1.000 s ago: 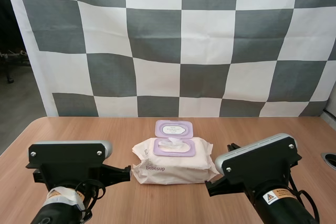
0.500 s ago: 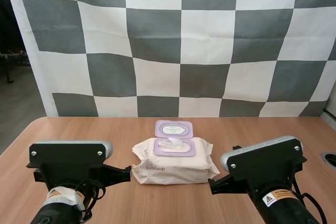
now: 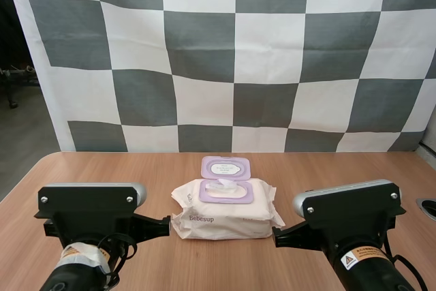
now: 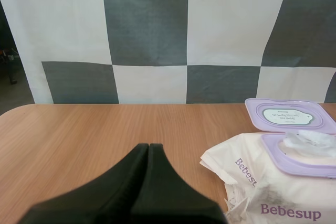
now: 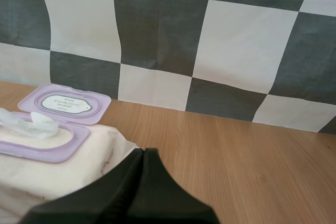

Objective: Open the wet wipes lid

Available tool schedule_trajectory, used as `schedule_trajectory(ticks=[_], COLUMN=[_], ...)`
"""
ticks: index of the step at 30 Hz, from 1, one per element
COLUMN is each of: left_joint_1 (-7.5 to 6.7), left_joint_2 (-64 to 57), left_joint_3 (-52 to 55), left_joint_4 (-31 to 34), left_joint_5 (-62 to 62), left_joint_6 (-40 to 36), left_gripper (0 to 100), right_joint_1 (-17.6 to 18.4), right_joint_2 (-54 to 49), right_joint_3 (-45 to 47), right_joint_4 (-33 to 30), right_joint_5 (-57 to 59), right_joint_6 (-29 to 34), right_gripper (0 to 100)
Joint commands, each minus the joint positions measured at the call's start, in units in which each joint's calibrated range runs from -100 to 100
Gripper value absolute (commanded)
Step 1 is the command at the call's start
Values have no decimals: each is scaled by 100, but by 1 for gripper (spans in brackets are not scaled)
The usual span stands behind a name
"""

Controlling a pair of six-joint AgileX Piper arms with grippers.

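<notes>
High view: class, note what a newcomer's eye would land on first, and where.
The pack of wet wipes lies on the wooden table between the two arms, its purple lid flipped open away from them and a white wipe poking out. The left gripper and right gripper sit either side of the pack, both shut on nothing.

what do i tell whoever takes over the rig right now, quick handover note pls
Left gripper: shut on nothing, low over the table, beside the left end of the wet wipes pack.
Right gripper: shut on nothing, at the pack's right end.
The pack lies flat mid-table between the two arms. Its purple lid is flipped open toward the far side, and a wipe pokes up from the opening.
Done: the lid is open.
Left: nothing on the lid, by the look of it; both arms seem free to pull back.
</notes>
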Motion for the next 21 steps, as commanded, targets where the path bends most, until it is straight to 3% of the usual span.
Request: schedule_trajectory(ticks=[1,11,16,21], left_joint_1=[1,1,1,1], left_joint_2=[0,0,0,0], left_joint_3=[0,0,0,0], left_joint_4=[5,5,5,5], left_joint_5=[-5,-5,-5,-5], left_joint_6=[-1,-1,-1,-1], left_gripper=[0,0,0,0], right_joint_1=[3,3,3,3], right_joint_2=[0,0,0,0], right_joint_3=[0,0,0,0], right_joint_4=[-202,-764,-764,-794], right_joint_5=[-22,-61,-61,-61], right_joint_6=[-1,24,801,812], right_gripper=[0,0,0,0])
